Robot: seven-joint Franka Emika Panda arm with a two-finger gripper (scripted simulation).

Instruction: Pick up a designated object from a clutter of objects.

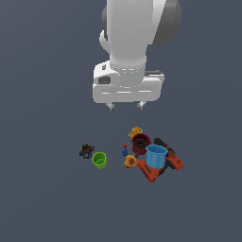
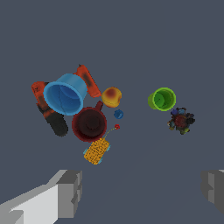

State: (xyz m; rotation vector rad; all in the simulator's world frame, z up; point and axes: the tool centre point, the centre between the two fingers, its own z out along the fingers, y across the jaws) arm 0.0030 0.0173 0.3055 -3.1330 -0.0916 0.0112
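Exterior view: white gripper (image 1: 126, 106) hanging well above a dark grey floor (image 1: 42, 198), jaws spread wide, holding nothing. Below it, maroon mug (image 1: 141, 143) upright in a tight cluster, touching a light blue cup (image 1: 156, 156) that sits on a red-and-black drill (image 1: 164, 165). Yellow block (image 1: 136, 132) just behind the mug, orange fruit (image 1: 130, 162) just in front. Green cup (image 1: 99, 159) and small dark toy (image 1: 86, 151) apart, toward the exterior view's left.

Wrist view: two grey fingertips (image 2: 70, 192) far apart, nothing between. Mug (image 2: 89, 124) seen from above, dark inside, pressed against blue cup (image 2: 64, 94), near yellow block (image 2: 96, 151)
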